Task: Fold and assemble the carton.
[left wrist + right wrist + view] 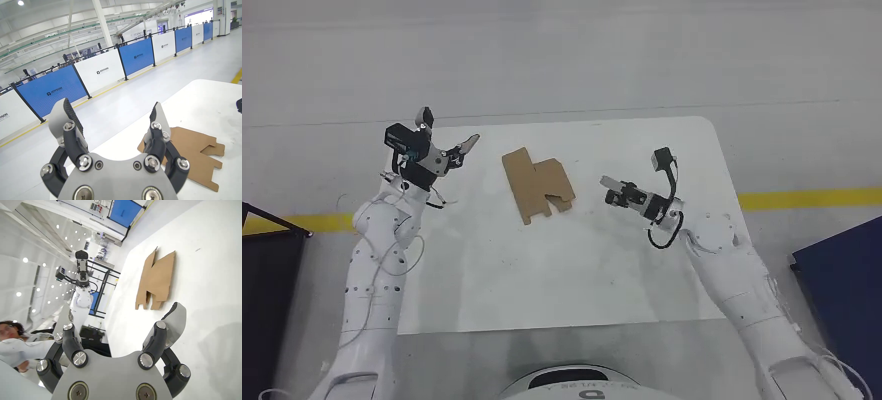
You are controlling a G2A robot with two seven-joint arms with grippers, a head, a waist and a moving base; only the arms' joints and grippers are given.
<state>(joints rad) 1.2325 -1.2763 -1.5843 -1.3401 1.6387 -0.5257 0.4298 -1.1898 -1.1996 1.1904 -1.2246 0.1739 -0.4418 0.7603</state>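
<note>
Carton (537, 186) lies flat and unfolded on the table (562, 285), toward the far edge and between the two arms. No panel is raised and no flap is tucked, so the task appears to be at its first step, the approach.

The left gripper (448, 131) hovers near one side of the sheet without touching it, jaws spread wide and empty. The right gripper (608, 190) hovers just off the opposite side, also open and holding nothing.

The next move probably requires one gripper to descend and pin a panel while the other lifts an edge flap along its crease. The flat board offers little purchase, so an edge must be raised first.
</note>
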